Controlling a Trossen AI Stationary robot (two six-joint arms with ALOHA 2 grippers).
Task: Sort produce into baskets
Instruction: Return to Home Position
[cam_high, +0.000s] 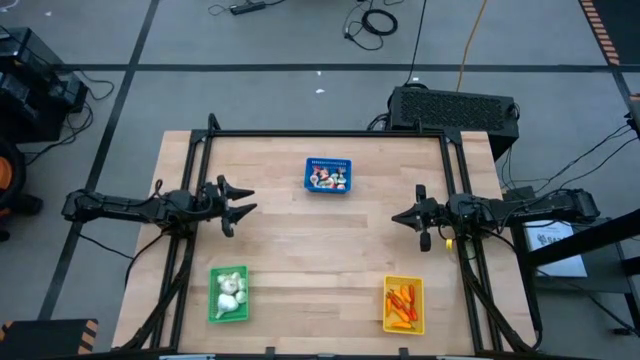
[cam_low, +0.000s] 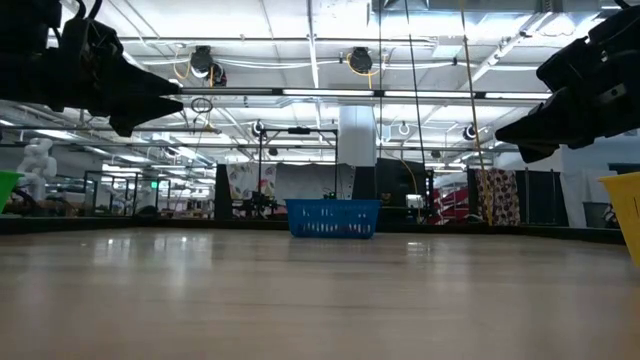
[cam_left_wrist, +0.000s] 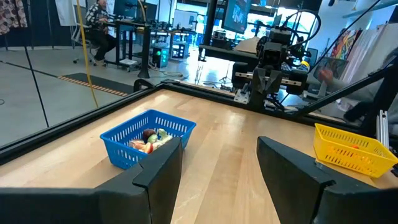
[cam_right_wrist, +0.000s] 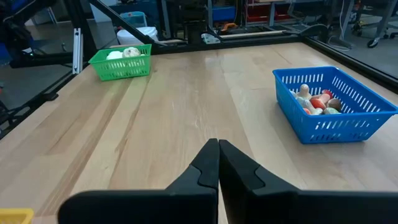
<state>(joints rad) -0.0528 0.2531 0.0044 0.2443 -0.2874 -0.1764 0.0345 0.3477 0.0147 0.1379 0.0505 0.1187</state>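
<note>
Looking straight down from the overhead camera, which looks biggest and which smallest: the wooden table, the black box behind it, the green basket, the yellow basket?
1. wooden table
2. black box
3. green basket and yellow basket: these look alike in size from above, so I would not rank one over the other.

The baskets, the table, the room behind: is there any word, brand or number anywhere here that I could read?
No text here can be read.
White sheet on the floor right of the table, high view: dark print, too small to read.
Screen in the room behind, left wrist view: too blurred to read.
Green basket, yellow basket, blue basket: no lettering shows.
</note>
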